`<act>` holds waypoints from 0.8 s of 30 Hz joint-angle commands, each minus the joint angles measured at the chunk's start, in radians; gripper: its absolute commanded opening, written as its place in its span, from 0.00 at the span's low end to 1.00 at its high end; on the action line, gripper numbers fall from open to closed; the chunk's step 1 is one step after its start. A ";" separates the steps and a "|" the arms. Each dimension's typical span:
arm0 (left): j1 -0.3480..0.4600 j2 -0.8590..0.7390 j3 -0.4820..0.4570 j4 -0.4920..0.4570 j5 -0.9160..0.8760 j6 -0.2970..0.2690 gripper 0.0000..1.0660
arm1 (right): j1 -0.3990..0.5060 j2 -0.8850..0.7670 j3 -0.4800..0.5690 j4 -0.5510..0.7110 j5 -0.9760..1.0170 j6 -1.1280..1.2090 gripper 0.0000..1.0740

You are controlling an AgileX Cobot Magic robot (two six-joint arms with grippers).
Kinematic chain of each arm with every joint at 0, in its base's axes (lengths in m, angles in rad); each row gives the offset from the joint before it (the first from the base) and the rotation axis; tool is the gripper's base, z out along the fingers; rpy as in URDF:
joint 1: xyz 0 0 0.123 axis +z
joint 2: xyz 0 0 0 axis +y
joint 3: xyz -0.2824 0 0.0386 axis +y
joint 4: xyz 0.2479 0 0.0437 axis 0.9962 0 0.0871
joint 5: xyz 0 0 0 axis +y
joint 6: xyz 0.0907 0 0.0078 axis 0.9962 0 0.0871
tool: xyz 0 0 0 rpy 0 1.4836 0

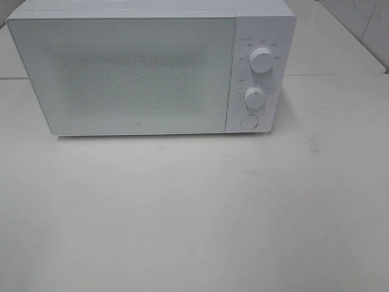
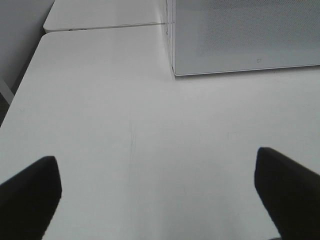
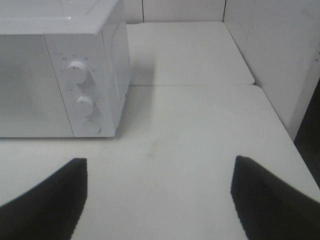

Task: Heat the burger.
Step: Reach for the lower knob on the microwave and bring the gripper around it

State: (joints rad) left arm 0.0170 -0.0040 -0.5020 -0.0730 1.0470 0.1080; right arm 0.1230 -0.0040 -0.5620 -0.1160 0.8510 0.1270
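Observation:
A white microwave (image 1: 140,73) stands at the back of the white table (image 1: 194,213) with its door shut. It also shows in the left wrist view (image 2: 245,35) and the right wrist view (image 3: 60,70). Its two knobs (image 1: 261,59) and round button (image 1: 249,121) are on the right panel. The burger is out of view in every frame. My left gripper (image 2: 160,200) is open and empty above the table, left of the microwave. My right gripper (image 3: 159,200) is open and empty above the table, right of the microwave. Neither gripper shows in the exterior view.
A second white table (image 3: 185,50) abuts behind, with a seam between the two. A white wall (image 3: 280,60) runs along the right side. The table's left edge (image 2: 20,90) drops off beside the left gripper.

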 commanded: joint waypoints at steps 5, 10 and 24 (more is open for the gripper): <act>0.002 -0.028 0.002 -0.010 -0.009 -0.001 0.97 | -0.004 0.140 -0.007 -0.014 -0.111 0.002 0.71; 0.002 -0.028 0.002 -0.010 -0.009 -0.001 0.97 | -0.004 0.248 -0.007 -0.013 -0.171 0.004 0.71; 0.002 -0.028 0.002 -0.010 -0.009 -0.001 0.97 | -0.004 0.614 -0.007 -0.013 -0.549 0.004 0.71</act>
State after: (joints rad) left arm 0.0170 -0.0040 -0.5020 -0.0730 1.0470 0.1080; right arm 0.1230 0.5600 -0.5640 -0.1240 0.3890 0.1270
